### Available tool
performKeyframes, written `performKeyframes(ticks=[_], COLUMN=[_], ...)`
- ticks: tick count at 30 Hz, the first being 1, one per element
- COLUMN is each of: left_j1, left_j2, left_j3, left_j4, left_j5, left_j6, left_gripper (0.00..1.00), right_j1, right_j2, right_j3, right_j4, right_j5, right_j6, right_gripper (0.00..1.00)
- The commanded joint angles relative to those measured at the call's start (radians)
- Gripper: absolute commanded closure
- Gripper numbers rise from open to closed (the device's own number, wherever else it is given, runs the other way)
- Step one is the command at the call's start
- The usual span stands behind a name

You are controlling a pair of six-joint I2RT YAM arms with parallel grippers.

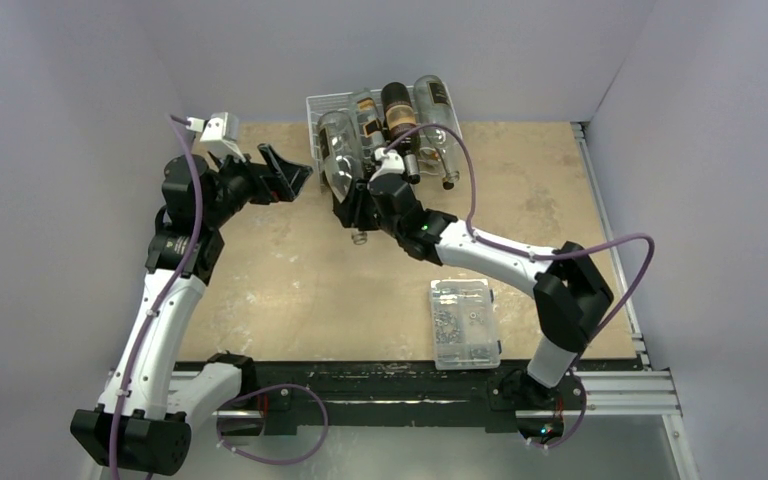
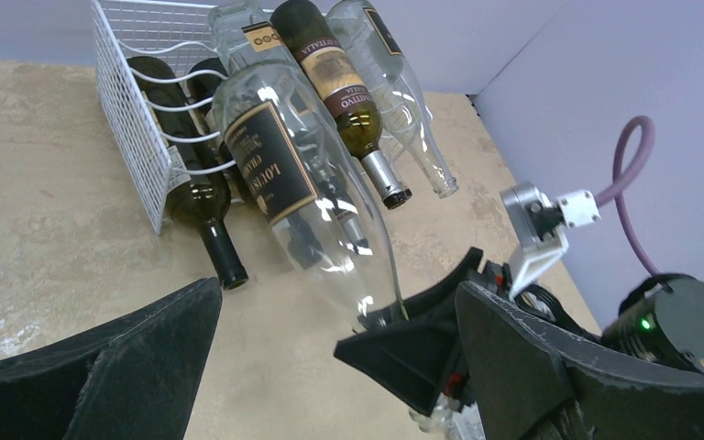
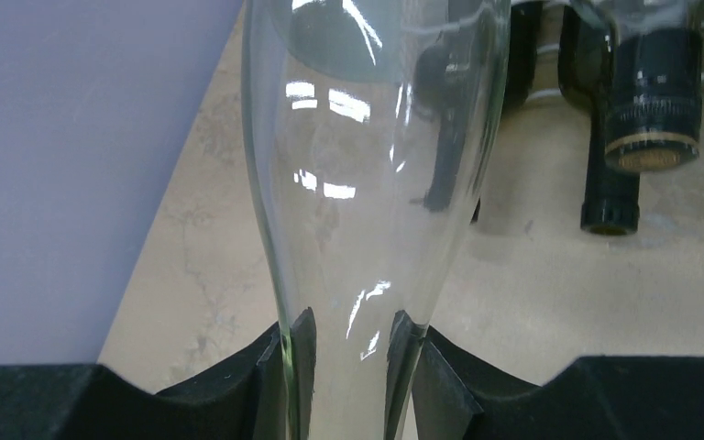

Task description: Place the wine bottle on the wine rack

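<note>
1. Gripping the clear wine bottle [image 3: 367, 137] by its neck, the right gripper [image 3: 344, 353] has both pads closed on the glass. The bottle is tilted, base towards the wine rack [image 2: 133, 101] at the middle of the counter's far edge. Whether the body already rests on the wire cannot be told.
2. Left gripper [image 1: 288, 175]: spread wide, holding nothing, just left of the rack.
3. Rack contents: a dark labelled bottle [image 2: 330, 82] and two other clear bottles [image 2: 394, 82] above, and dark bottles [image 2: 202, 206] below, all with necks jutting forward.
4. Hazard: the glass looks smooth and the heavy body hangs off a neck hold, so it could pivot or slip.
5. Hazard: neighbouring bottles lie close, so a skewed approach could knock them or nudge the light wire rack.
6. Surface: a beige, mottled, scuffed counter [image 1: 290, 300]. A clear parts box [image 1: 463, 322] sits near the near edge, right of centre.
7. Room: plain pale grey-lilac walls on three sides, with a metal rail [image 1: 600, 200] along the right edge.
</note>
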Motion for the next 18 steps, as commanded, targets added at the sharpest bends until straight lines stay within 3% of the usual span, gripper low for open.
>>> performKeyframes(ticks=[1,11,18], left_j1=[0.012,0.014,0.014], left_j2=[-0.018,-0.009,0.005], left_j3=[0.015,0.016,0.015], left_j4=[0.054,0.052,0.053], left_j5=[0.021,0.019,0.024], left_j6=[-0.016,-0.011,-0.012], left_gripper=[0.0,0.0,0.0], right_j1=[-0.039,-0.153,-0.199], right_j2=[0.017,0.296,0.439], right_j3=[0.208,0.5,0.643], right_j4=[0.201,0.19,0.207], right_j5=[-0.013,-0.196,-0.234], right_j6=[-0.06,0.03,0.058], right_gripper=[1.0,1.0,1.0])
